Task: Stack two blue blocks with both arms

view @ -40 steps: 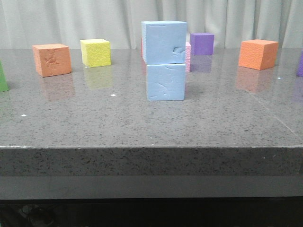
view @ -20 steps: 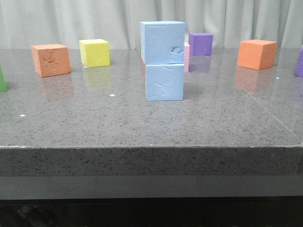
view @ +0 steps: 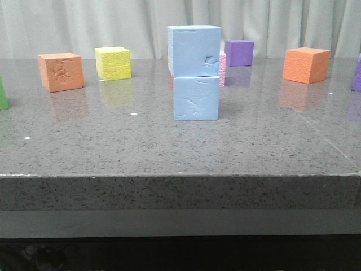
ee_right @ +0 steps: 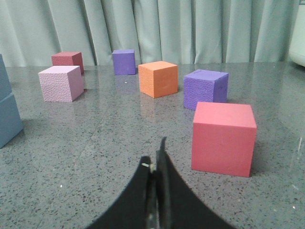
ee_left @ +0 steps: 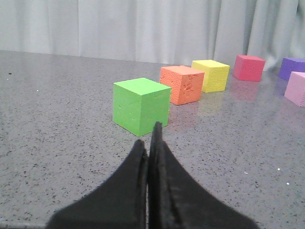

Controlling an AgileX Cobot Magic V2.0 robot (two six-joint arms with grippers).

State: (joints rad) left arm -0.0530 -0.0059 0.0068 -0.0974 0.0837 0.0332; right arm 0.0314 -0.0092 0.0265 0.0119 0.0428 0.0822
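Observation:
Two pale blue blocks stand stacked in the middle of the table: the upper blue block (view: 194, 51) rests on the lower blue block (view: 196, 98), a little offset to the left. In the right wrist view the stack's edge (ee_right: 8, 114) shows at the frame's left. Neither gripper shows in the front view. My left gripper (ee_left: 148, 143) is shut and empty, low over the table near a green cube (ee_left: 141, 106). My right gripper (ee_right: 155, 160) is shut and empty, beside a red cube (ee_right: 223, 138).
An orange cube (view: 61, 71) and a yellow cube (view: 113, 62) stand at the left, a pink cube (view: 223, 68) and a purple cube (view: 240, 52) behind the stack, another orange cube (view: 306, 65) at the right. The table's front edge (view: 180, 176) is near.
The view shifted a few pixels between the oldest frame and the later ones; the stack and the other cubes keep their places on the table.

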